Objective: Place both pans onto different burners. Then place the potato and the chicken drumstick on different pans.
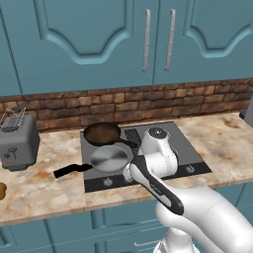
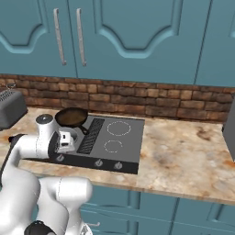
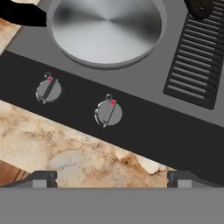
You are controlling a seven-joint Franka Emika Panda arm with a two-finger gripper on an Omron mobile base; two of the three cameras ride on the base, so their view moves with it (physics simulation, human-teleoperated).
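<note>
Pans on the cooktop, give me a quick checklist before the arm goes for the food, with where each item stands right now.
1. Silver pan on a burner of the cooktop: ok, front left, handle out over the counter.
2. Brown pan on a different burner: ok, back left, behind the silver one.
3. Both pans empty: ok, nothing lies inside either.
4. Gripper free: ok, fingertips wide apart with nothing between them, above the knobs.
5. Potato and drumstick located: cannot tell; a brown thing at the left base view's edge is cut off.
6. Toaster clear of the pans: ok.
</note>
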